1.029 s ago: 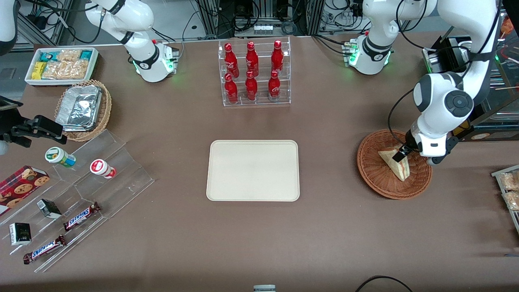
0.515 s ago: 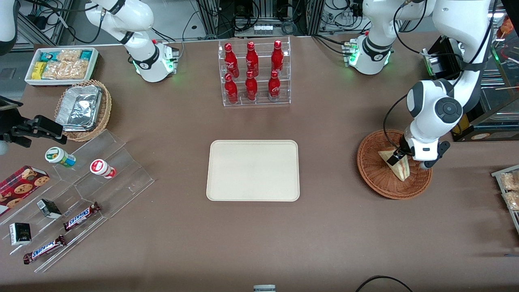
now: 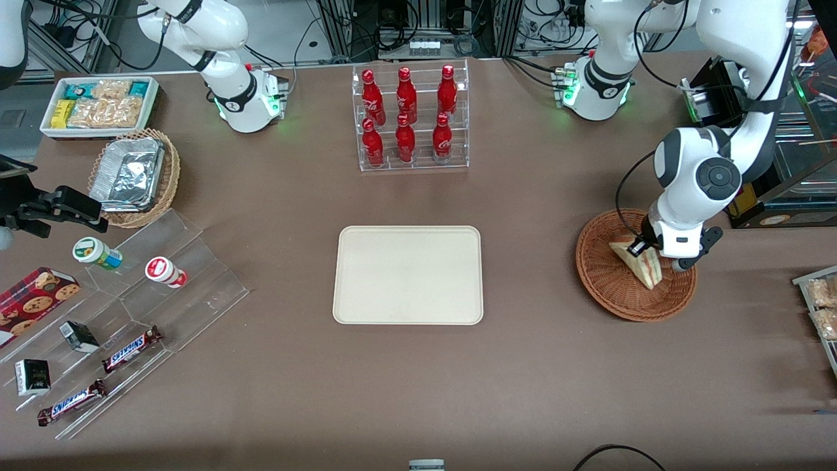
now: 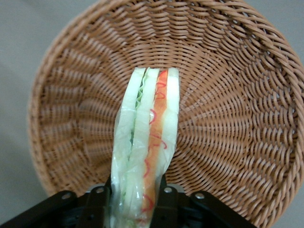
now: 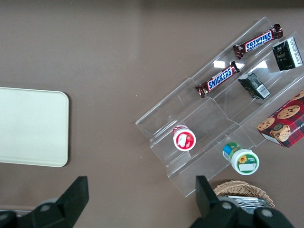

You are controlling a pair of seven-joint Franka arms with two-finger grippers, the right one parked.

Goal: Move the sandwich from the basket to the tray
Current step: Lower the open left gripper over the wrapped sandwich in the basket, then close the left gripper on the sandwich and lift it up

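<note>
You have a brown table [image 3: 536, 366] with a matte top, and past its back edge a run of cables and metal framing.

Toward the parked arm's end sit a white bin of snack packets [image 3: 99, 104], a tan wicker basket of foil containers [image 3: 134, 176], and a stepped clear acrylic display [image 3: 131, 314] carrying two small cups, chocolate bars, small dark boxes and a red cookie box [image 3: 33, 297].

Near the middle, a clear rack of red bottles [image 3: 410, 118] stands at the back of the table, and the tray [image 3: 408, 275] lies flat and bare in front of it, nearer the front camera. It is well apart from your fingers.

Toward the working arm's end you see the basket [image 3: 608, 288], reddish-brown wicker, resting on the table. Your gripper [image 3: 644, 248] is low over the basket's interior, and its two black fingers [image 4: 97, 206] are clamped on the sandwich [image 3: 637, 261], one on each bread face at the wedge's end. From the wrist camera the sandwich [image 4: 147, 152] juts straight out from between the fingers across the basket [image 4: 237, 95] weave, cut edge showing pale bread, green and red-orange layers under clear wrap. You cannot tell whether its outer tip rests on the wicker or hangs just above it.

At the table's edge past the basket lies a tray of wrapped snacks [image 3: 820, 307].
</note>
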